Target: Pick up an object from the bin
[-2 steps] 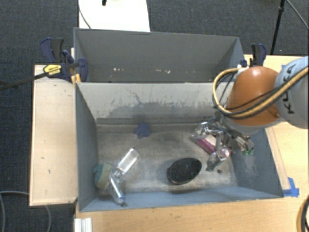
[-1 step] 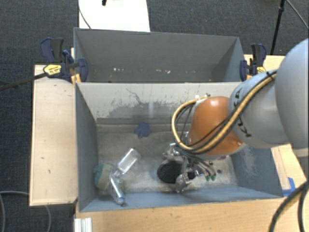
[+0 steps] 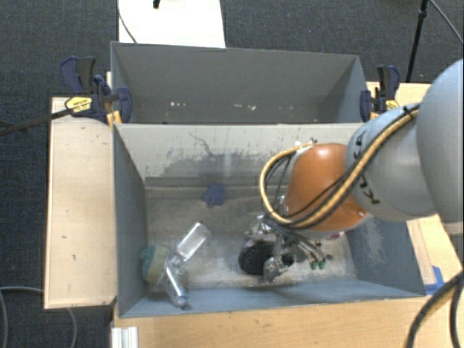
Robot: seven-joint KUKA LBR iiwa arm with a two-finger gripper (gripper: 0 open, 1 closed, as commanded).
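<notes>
The tool point(image 3: 278, 261) is down at the bin floor, pressed close against the right side of a black lump point(image 3: 251, 259), a dark rounded thing lying near the front wall, right of the middle. Whether the tool is released or clenched on it cannot be told, since its tip is hidden in its own metal parts. Above and right of the lump sits the orange cover point(image 3: 319, 183) of the wrist, tipped steeply downward, with looped cables point(image 3: 272, 169) curving round its left side. From there the thick grey arm point(image 3: 420, 158) rises up and away to the right, over the bin's right wall. Just right of the lump, past the tool, lie a few small green bits point(image 3: 317, 264). Left of the lump lies a clear block point(image 3: 192, 239), tilted; further left is a pale green disc point(image 3: 151, 261), and beside that, by the front wall, a shiny clear piece point(image 3: 175, 285). Well behind the lump and to its left, a small blue scrap point(image 3: 213, 194) rests near the back. The grey metal bin point(image 3: 239, 85) has a scuffed, scratched bottom. Pale wooden boards border it at left, right and front, with dark carpet floor point(image 3: 43, 20) beyond.
</notes>
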